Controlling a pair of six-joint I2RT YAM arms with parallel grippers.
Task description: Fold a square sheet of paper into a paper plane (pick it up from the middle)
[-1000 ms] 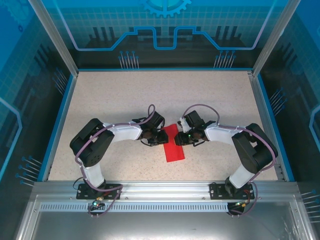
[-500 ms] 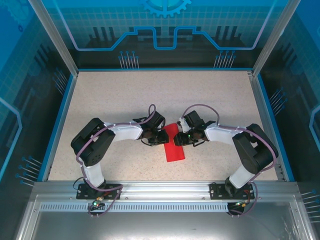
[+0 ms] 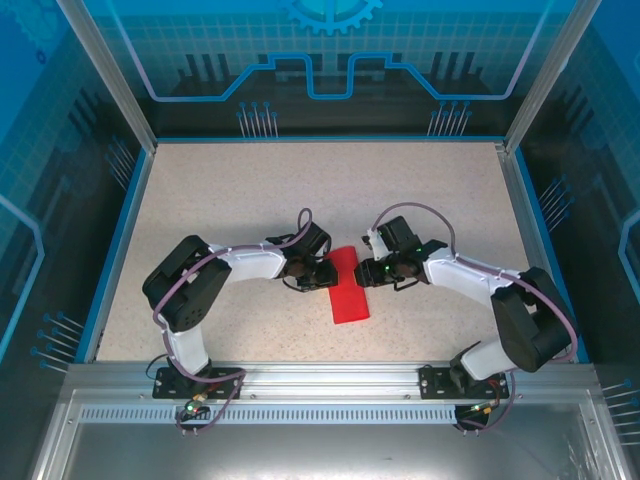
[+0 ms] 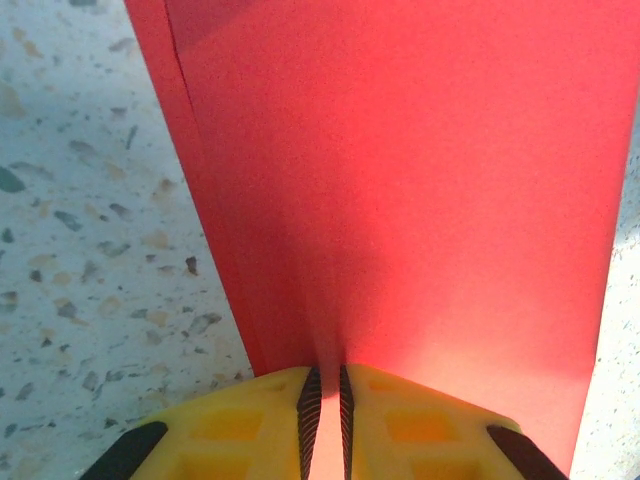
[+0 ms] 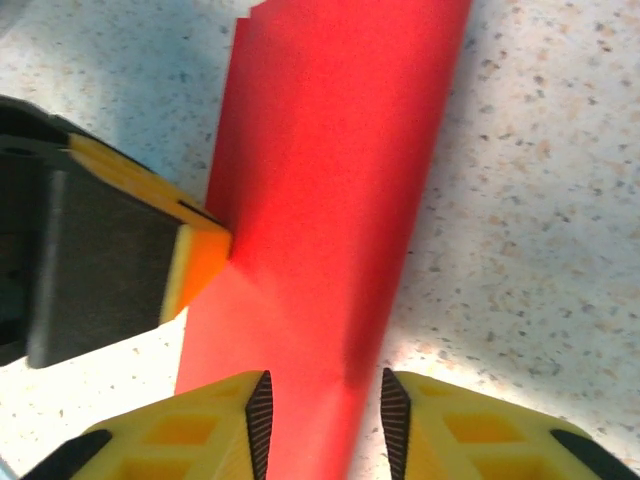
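The red square sheet of paper (image 3: 347,290) lies folded into a long narrow strip at the table's middle, between both grippers. My left gripper (image 3: 324,272) presses in from the left. In the left wrist view the left gripper (image 4: 325,392) has its jaws nearly together, pinching the sheet's (image 4: 400,180) near edge. My right gripper (image 3: 370,272) sits at the strip's right side. In the right wrist view the right gripper (image 5: 325,410) is open, its jaws straddling the sheet's (image 5: 320,200) right edge. The left gripper's yellow fingertip (image 5: 195,265) touches the far edge there.
The speckled table (image 3: 250,200) is bounded by a blue rim (image 3: 115,240) and an aluminium rail (image 3: 320,375) at the near edge. Both arm elbows (image 3: 185,290) stand close to the side rims.
The right arm has swung its elbow out to the right, and its gripper has drawn slightly right along the strip's edge. The left arm and the paper have stayed put.
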